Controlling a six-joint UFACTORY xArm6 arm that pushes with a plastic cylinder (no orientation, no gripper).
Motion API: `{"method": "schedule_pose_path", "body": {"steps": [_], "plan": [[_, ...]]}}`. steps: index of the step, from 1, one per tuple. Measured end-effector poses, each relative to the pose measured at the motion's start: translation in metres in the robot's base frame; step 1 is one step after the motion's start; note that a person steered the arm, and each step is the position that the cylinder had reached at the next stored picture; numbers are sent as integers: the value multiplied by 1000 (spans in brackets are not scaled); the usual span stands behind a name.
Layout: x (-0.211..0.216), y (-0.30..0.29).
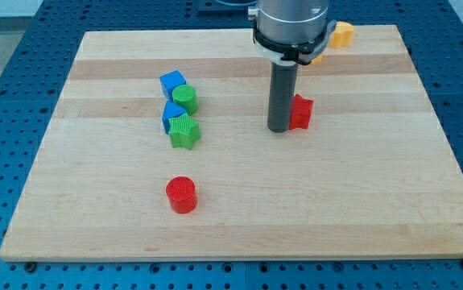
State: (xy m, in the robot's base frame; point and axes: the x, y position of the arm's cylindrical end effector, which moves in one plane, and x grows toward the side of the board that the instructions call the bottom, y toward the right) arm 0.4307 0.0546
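1. My tip (280,129) stands centre-right, touching the red block (301,112) (shape partly hidden) on its left.
2. A bare rod, pinching nothing.
3. Red cylinder (181,194) lies lower left.

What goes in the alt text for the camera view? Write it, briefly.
My tip rests on a pale wooden board, touching or nearly touching a red block on its right. Blue and green blocks cluster at left, above a red cylinder; a yellow block sits at top.
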Motion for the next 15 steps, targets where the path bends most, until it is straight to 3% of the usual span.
{"method": "schedule_pose_path", "body": {"steps": [4,7,9,13,14,15], "plan": [[-1,42],[-37,55],[-38,77],[-114,96],[-80,96],[15,95]]}}
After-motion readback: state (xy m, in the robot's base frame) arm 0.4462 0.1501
